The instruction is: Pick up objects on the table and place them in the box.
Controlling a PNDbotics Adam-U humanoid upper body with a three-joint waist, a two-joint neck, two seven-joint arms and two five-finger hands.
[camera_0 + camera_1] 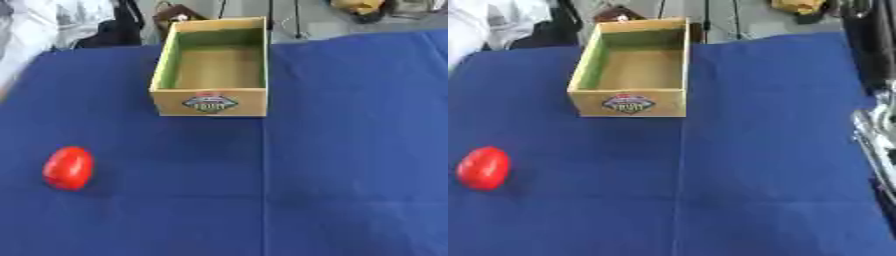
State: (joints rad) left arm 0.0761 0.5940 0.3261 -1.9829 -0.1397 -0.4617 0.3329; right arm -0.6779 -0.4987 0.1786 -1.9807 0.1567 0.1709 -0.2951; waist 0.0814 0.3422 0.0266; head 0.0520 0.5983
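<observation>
Blue cloth covered the surface [350, 175] from edge to edge when I inspected this moment. One red egg-shaped object [67, 168] lay on it at the lower left of the frame, well apart from the box [210, 102], which stood open at upper centre with a printed label on its near wall. From what I could see of its floor, the box held nothing.

Neither hand was in either view; at the right edge of the right eye view I noted only a stretch of the right arm [877, 135], silver and black, so I cannot tell the state of the fingers.

My judgement: the reach for the red object had not yet begun. Its rounded form looked apt to roll, so I would bring the left hand down from above, fingers spread wide astride it, close across its narrow girth, then lift clear of the near wall before release.
</observation>
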